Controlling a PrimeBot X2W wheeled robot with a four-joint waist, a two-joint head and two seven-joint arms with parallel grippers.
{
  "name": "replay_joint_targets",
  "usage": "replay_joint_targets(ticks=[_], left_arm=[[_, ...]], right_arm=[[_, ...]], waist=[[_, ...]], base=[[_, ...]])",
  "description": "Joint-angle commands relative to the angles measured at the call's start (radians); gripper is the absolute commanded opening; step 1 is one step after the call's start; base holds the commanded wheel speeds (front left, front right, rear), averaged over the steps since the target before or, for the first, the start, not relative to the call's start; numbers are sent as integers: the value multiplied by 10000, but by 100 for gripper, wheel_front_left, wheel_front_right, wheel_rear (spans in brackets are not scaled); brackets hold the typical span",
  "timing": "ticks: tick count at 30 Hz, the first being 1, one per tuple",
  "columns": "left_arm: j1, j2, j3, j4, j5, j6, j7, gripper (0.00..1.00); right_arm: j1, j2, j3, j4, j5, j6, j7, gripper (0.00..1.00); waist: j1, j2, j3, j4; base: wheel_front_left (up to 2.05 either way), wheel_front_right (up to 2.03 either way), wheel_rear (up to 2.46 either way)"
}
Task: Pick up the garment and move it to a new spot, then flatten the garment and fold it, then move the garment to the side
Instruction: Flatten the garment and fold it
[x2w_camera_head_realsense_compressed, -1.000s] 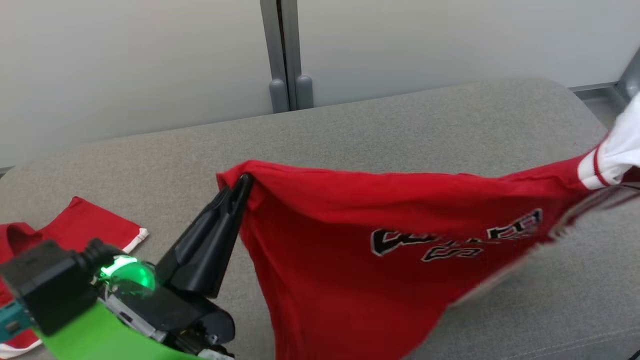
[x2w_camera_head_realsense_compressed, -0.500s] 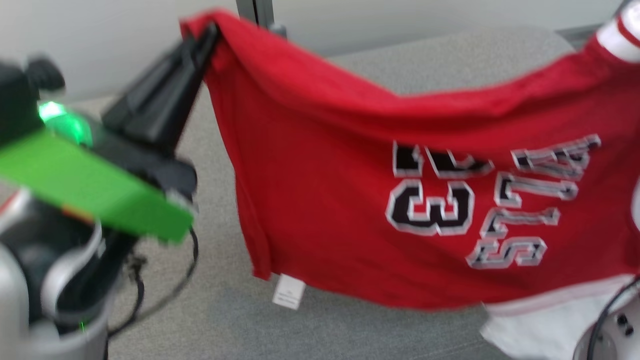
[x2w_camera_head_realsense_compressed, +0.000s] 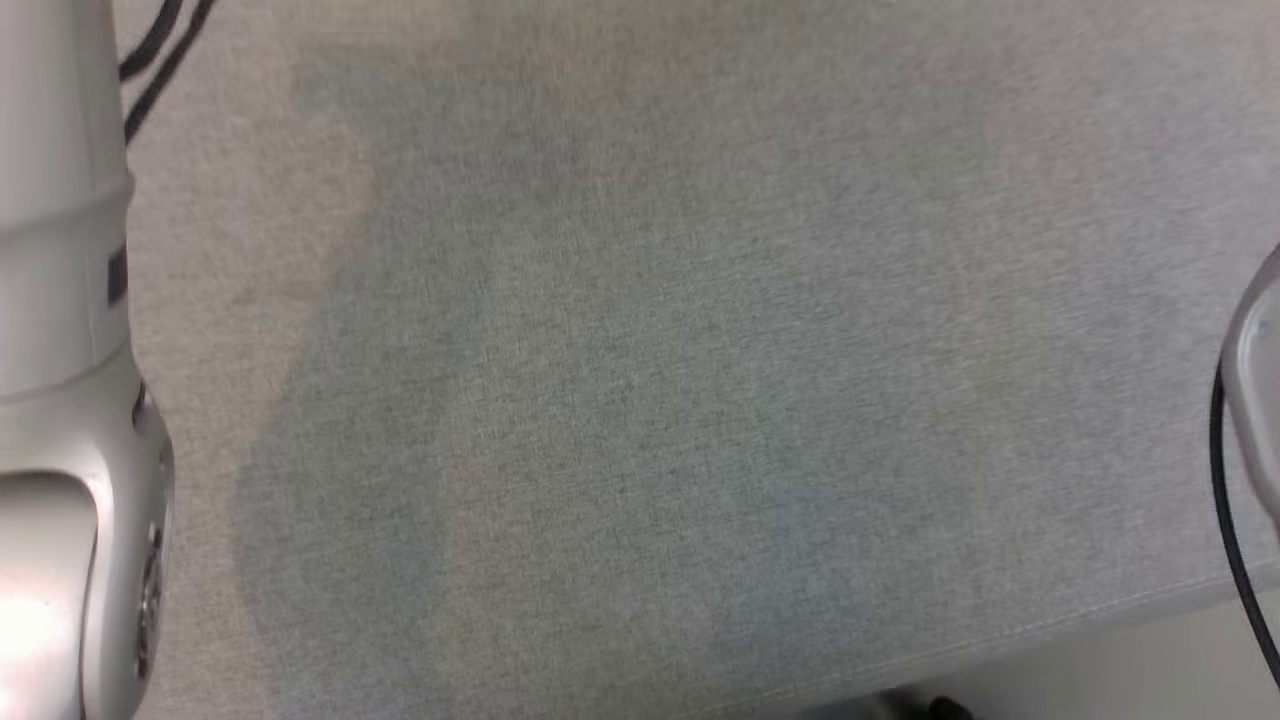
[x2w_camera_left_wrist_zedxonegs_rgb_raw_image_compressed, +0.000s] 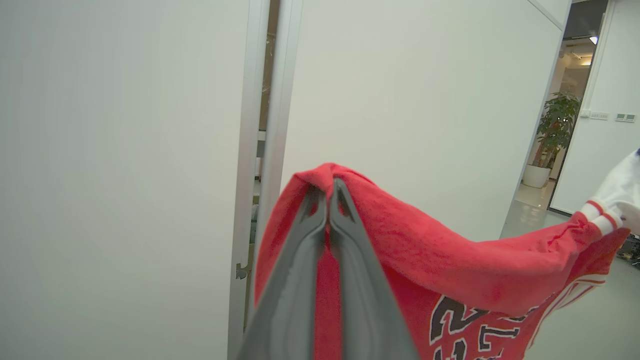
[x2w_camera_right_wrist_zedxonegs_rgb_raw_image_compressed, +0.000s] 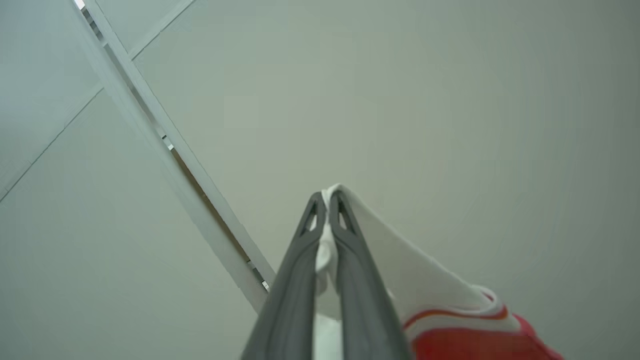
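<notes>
The garment is a red jersey with black-and-white lettering and white sleeve trim, held up in the air and stretched between both arms. My left gripper is shut on a bunched red edge of it, in front of a white wall. My right gripper is shut on the garment's white sleeve, whose red-striped cuff hangs to the lower right. In the left wrist view that white sleeve shows at the far right. The head view looks straight down at the grey fabric surface, with my pale left forearm along its left edge.
White wall panels with a metal door frame stand behind the raised garment. A doorway with a potted plant opens at the right of the left wrist view. The grey surface's front edge runs along the lower right of the head view.
Both grippers moved with the garment stretched between them, going out of the top of the head view. The head camera has tilted down onto the bare grey surface.
</notes>
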Motion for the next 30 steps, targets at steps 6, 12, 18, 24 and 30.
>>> replay_joint_targets(ticks=[6,12,18,24,30], left_arm=[[-450,-62,-303,2457,517,-604,-2098,0],[1711,1,-926,3742,544,-947,-3471,0],[5085,-112,-1149,3326,286,-795,-4287,0],[9088,70,-1112,1339,-209,-274,-4393,0],[13100,247,-1278,-1393,-408,761,-4041,0]], right_arm=[[-71,-11,306,1607,420,2,-1492,0],[3161,-83,1045,948,1536,2,-2145,0],[7501,-358,943,-1124,2883,2,-1872,0],[11314,-280,859,-2864,3368,1,-1594,0],[14327,-141,1172,-3663,2642,1,-1419,0]], waist=[[-1,0,1754,171],[-1,0,911,40],[-1,0,-109,89],[-1,0,-1362,-29],[-1,0,-2411,-158]], base=[[0,0,0],[0,0,0],[0,0,0],[0,0,0],[0,0,0]])
